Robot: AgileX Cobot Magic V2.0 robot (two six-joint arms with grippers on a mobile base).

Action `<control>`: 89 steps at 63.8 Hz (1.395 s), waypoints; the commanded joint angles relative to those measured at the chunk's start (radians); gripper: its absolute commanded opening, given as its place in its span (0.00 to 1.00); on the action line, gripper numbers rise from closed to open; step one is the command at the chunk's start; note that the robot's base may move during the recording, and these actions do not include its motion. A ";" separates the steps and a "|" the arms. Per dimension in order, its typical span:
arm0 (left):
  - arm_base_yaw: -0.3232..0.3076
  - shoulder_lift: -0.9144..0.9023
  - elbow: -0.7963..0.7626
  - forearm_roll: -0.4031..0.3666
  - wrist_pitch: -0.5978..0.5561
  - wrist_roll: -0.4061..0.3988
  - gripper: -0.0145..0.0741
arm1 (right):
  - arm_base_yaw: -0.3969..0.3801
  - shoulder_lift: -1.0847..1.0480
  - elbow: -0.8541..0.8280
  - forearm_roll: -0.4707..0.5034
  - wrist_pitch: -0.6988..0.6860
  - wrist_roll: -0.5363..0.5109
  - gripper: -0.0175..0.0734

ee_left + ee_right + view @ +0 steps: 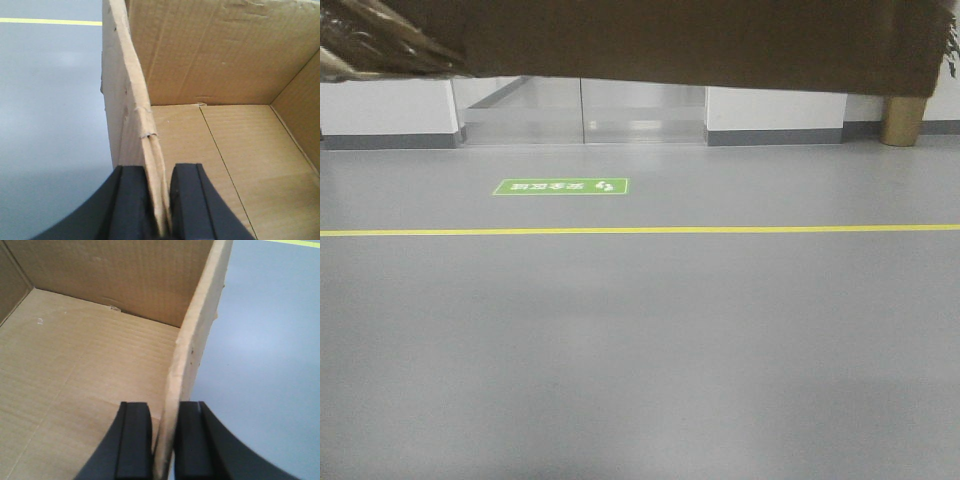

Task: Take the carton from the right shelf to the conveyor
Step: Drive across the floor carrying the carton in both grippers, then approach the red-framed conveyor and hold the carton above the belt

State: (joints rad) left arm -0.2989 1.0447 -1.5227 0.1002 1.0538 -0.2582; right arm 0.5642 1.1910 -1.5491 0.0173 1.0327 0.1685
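Here, an open tan carton (700, 40) hangs above the smooth grey floor (640, 360), its shadowed side filling the top of the front view. The left gripper (159, 200) pinches the carton's left wall, black jaws closed tight on the cardboard edge (one inside the box, one outside). The right gripper (164, 440) clamps the opposite wall the same way. On the floor beyond lie a yellow line (640, 230) and a green floor sign (560, 186).
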 commanded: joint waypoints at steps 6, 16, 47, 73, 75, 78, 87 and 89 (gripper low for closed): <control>0.003 -0.010 -0.014 0.069 -0.055 0.017 0.14 | -0.004 -0.014 -0.002 -0.031 -0.018 -0.036 0.12; 0.003 -0.010 -0.014 0.069 -0.055 0.017 0.14 | -0.004 -0.014 -0.002 -0.031 -0.028 -0.036 0.12; 0.003 -0.010 -0.014 0.069 -0.055 0.017 0.14 | -0.004 -0.014 -0.002 -0.031 -0.031 -0.036 0.12; 0.003 -0.010 -0.014 0.071 -0.055 0.017 0.14 | -0.004 -0.014 -0.002 -0.031 -0.035 -0.036 0.12; 0.003 -0.010 -0.014 0.071 -0.055 0.017 0.14 | -0.004 -0.014 -0.002 -0.031 -0.035 -0.036 0.12; 0.003 -0.010 -0.014 0.071 -0.055 0.017 0.14 | -0.004 -0.014 -0.002 -0.031 -0.035 -0.036 0.12; 0.003 -0.010 -0.014 0.071 -0.055 0.017 0.14 | -0.004 -0.014 -0.002 -0.031 -0.037 -0.036 0.12; 0.003 -0.010 -0.014 0.071 -0.055 0.017 0.14 | -0.004 -0.014 -0.002 -0.031 -0.037 -0.036 0.12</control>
State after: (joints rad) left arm -0.2989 1.0447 -1.5241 0.1100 1.0482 -0.2562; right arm 0.5642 1.1947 -1.5476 0.0173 1.0042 0.1685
